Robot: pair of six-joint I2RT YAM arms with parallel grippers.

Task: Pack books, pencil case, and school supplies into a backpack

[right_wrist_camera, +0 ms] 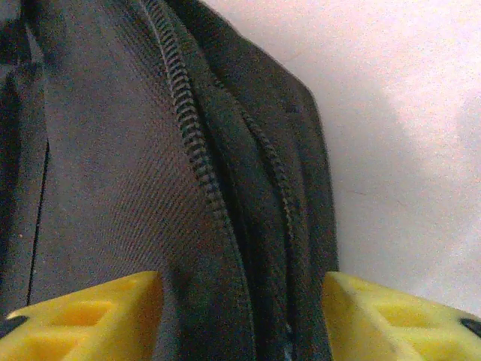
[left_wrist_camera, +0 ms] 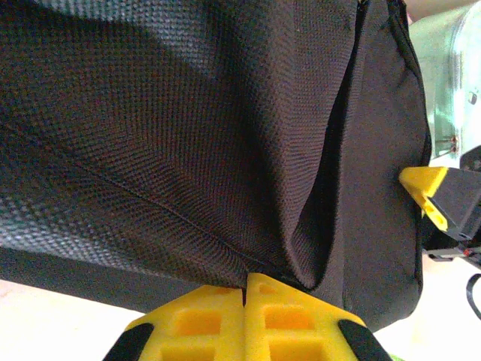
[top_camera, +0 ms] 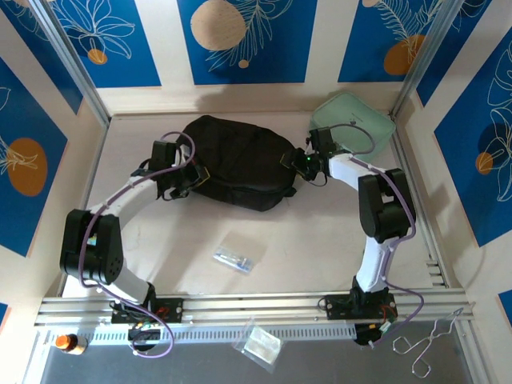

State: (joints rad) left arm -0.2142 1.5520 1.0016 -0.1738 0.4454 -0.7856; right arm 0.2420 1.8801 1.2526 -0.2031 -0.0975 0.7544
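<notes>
Counting now: one backpack [top_camera: 236, 160] at twelve o'clock, one green case [top_camera: 356, 128] at two, one pencil case [top_camera: 234, 258] at six, one plastic bag [top_camera: 260, 346] further out at six, one metal tool [top_camera: 424, 348] at five.

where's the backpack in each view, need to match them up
top external: backpack at centre rear of the table
left wrist: across the upper frame, above the shut left gripper
right wrist: left and centre, zip running down
shared landmark: right gripper straddling the backpack's zipped edge

From high above the near edge, looking down on the whole tabletop [top_camera: 320, 240]; from each wrist, very close against opposite ends of the backpack [top_camera: 236, 160]; shared by all three.
</notes>
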